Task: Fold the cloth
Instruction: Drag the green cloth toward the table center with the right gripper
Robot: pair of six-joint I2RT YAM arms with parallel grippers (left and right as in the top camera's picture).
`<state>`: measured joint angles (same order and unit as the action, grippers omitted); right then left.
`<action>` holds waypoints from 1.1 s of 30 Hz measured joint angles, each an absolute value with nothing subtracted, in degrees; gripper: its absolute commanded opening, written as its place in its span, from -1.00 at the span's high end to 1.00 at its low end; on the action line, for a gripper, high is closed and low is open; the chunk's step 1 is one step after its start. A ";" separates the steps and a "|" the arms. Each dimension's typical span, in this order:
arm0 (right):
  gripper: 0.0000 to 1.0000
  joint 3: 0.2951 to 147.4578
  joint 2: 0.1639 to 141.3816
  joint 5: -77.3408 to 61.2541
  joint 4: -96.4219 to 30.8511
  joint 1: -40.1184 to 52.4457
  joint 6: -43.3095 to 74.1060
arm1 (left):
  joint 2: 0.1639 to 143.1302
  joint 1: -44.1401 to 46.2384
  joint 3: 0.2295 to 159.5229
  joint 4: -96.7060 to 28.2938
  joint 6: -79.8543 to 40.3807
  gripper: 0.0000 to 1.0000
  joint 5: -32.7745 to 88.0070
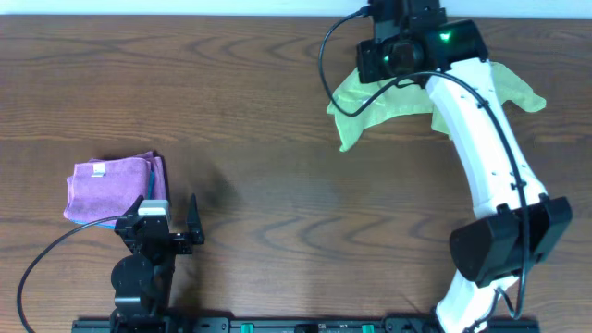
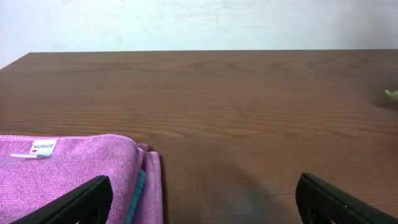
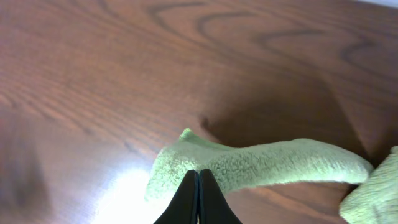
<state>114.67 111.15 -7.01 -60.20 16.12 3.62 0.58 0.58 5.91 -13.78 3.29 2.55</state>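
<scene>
A lime-green cloth (image 1: 379,106) lies crumpled at the far right of the wooden table, partly hidden under my right arm. My right gripper (image 1: 387,57) is shut on one edge of it. In the right wrist view the closed fingers (image 3: 198,174) pinch the fuzzy green cloth (image 3: 267,165), which is lifted a little off the table and trails to the right. My left gripper (image 1: 171,222) is open and empty near the front left. In the left wrist view its fingers (image 2: 202,202) are spread wide over bare wood.
A folded purple cloth (image 1: 113,188) lies at the front left, just beside my left gripper. The left wrist view shows it (image 2: 68,168) with a white tag and a teal layer (image 2: 138,190) beneath. A sliver of green cloth (image 2: 392,94) shows at the right edge.
</scene>
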 measured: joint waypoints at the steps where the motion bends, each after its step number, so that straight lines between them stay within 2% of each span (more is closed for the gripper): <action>1: 0.98 114.58 111.15 -7.09 -60.77 16.86 3.62 | 0.58 0.58 5.91 -13.78 3.31 -0.90 2.55; 16: 0.97 98.59 111.11 -7.66 -58.96 27.49 5.48 | 0.58 0.58 5.91 -13.80 3.31 -0.91 2.57; 28: 0.97 94.24 111.11 -6.61 -48.12 46.30 7.46 | 0.58 0.58 5.91 -13.80 3.31 -0.91 2.55; 33: 0.97 94.24 112.40 -5.52 -48.42 46.13 7.46 | 0.58 0.58 5.91 -13.78 3.29 -0.90 2.55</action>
<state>94.24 112.40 -5.52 -48.42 46.13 7.46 0.58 0.58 5.91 -13.78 3.29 2.55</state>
